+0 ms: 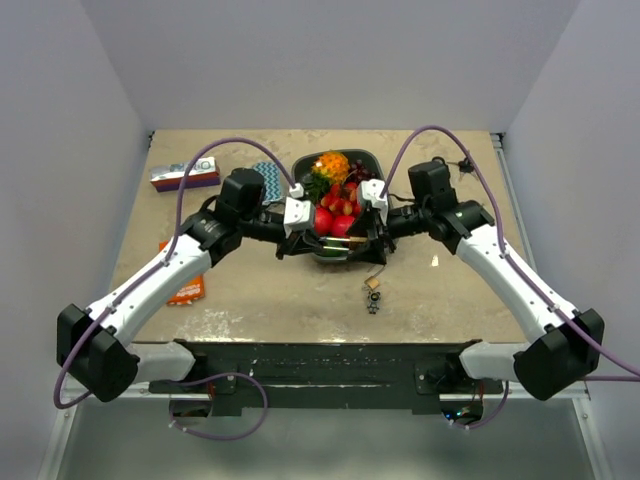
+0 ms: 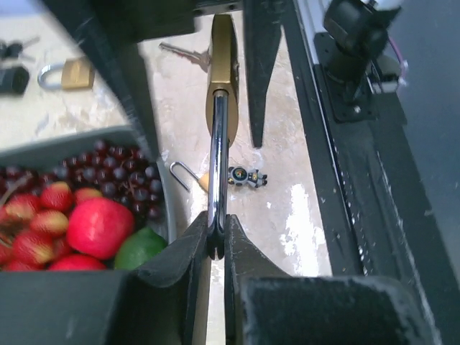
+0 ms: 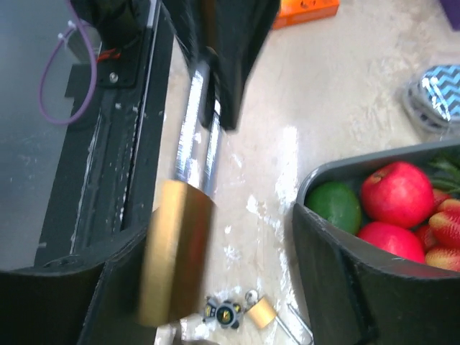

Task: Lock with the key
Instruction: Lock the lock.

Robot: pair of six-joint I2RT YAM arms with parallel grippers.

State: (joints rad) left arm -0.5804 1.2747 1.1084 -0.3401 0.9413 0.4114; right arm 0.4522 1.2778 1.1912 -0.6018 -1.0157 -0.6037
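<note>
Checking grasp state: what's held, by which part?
Left gripper pinches the brass padlock by its chrome shackle. Right gripper stands open around the body, not gripping.

Padlocks: three — large padlock (image 2: 222,72), small padlock (image 2: 203,181), third padlock (image 2: 77,72). Red apples (image 3: 397,194): two. Lime (image 3: 333,206): one. Bowl (image 3: 338,266): one.

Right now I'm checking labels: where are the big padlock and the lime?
big padlock (image 3: 176,251), right wrist view, brass body.
lime (image 3: 334,205), right wrist view, green skin.
</note>
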